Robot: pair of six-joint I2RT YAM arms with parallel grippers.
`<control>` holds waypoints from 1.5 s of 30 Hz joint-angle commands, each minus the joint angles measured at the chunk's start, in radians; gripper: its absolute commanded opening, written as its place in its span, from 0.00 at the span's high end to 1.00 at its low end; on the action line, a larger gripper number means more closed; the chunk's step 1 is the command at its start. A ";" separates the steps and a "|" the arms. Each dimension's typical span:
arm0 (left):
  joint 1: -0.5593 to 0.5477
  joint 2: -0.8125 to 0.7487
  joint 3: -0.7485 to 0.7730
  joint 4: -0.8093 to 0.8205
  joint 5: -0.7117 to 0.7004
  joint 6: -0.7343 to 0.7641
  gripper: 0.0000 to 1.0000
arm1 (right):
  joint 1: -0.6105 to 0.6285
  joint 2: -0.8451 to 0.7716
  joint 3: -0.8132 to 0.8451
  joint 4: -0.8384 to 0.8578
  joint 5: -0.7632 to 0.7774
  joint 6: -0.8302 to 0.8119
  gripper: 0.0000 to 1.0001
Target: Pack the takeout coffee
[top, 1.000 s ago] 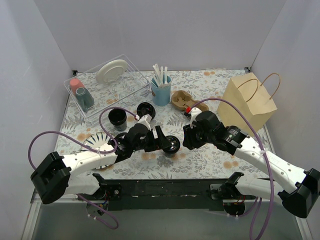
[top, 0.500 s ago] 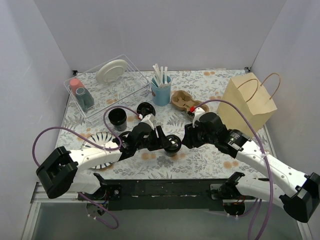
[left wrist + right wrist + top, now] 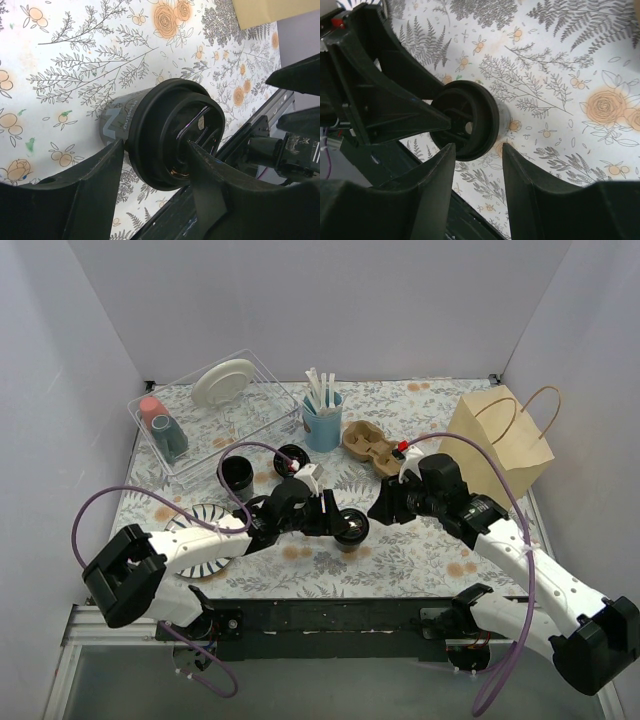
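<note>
Left claw (image 3: 156, 146) part open at takeout coffee (image 3: 172, 127); glossy round black lid.

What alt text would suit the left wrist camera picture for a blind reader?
A small black takeout coffee cup with a sip lid, the left gripper's dark fingers at the lid, over a flower-print table. A brown paper bag's corner shows top right.

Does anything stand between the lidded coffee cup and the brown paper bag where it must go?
Yes. The right gripper lies across the straight path from the takeout coffee to the brown paper bag. No loose thing is seen there; the cardboard cup carrier sits farther back.
</note>
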State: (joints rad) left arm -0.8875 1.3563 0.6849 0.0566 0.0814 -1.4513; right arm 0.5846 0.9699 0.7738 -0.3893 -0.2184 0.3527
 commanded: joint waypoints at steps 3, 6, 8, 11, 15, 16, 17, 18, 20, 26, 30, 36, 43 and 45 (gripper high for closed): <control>-0.004 0.072 0.019 -0.110 0.029 0.149 0.47 | -0.003 -0.005 -0.014 0.027 -0.087 -0.047 0.46; -0.004 0.105 0.034 -0.127 0.034 0.172 0.44 | -0.006 0.006 -0.016 0.007 -0.067 -0.046 0.47; -0.004 0.115 0.038 -0.136 0.029 0.178 0.44 | -0.006 0.029 -0.008 -0.005 -0.070 -0.049 0.47; -0.004 0.109 0.025 -0.121 0.021 0.175 0.44 | -0.006 0.041 -0.005 -0.011 -0.073 -0.050 0.46; -0.004 0.099 0.016 -0.109 0.023 0.166 0.44 | -0.006 0.059 -0.016 0.003 -0.067 -0.043 0.47; -0.002 0.096 0.016 -0.106 0.024 0.166 0.44 | -0.006 0.062 -0.018 0.012 -0.071 -0.041 0.47; -0.004 0.098 0.013 -0.104 0.026 0.164 0.44 | -0.006 0.069 -0.018 0.016 -0.075 -0.038 0.47; -0.004 0.098 0.015 -0.106 0.024 0.164 0.44 | -0.006 0.070 -0.018 0.020 -0.076 -0.038 0.48; -0.002 0.096 0.013 -0.104 0.023 0.164 0.45 | -0.006 0.075 -0.021 0.033 -0.072 -0.037 0.49; -0.001 0.102 -0.002 -0.089 0.021 0.161 0.46 | -0.006 0.110 -0.033 0.052 -0.081 -0.027 0.51; -0.002 0.110 -0.013 -0.072 0.026 0.158 0.46 | -0.006 0.124 -0.065 0.090 -0.104 -0.024 0.51; 0.001 0.133 -0.036 -0.035 0.027 0.154 0.49 | -0.006 0.139 -0.123 0.119 -0.059 -0.021 0.60; 0.027 0.141 -0.059 -0.023 0.052 0.155 0.49 | -0.012 0.113 -0.257 0.191 -0.056 0.014 0.66; 0.030 0.138 -0.065 -0.020 0.055 0.152 0.50 | -0.014 0.105 -0.277 0.201 -0.075 0.025 0.67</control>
State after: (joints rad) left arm -0.8650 1.4410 0.6876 0.1951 0.1596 -1.3430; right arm 0.5674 1.0492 0.5915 -0.1600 -0.3191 0.3801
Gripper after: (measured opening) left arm 0.519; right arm 0.402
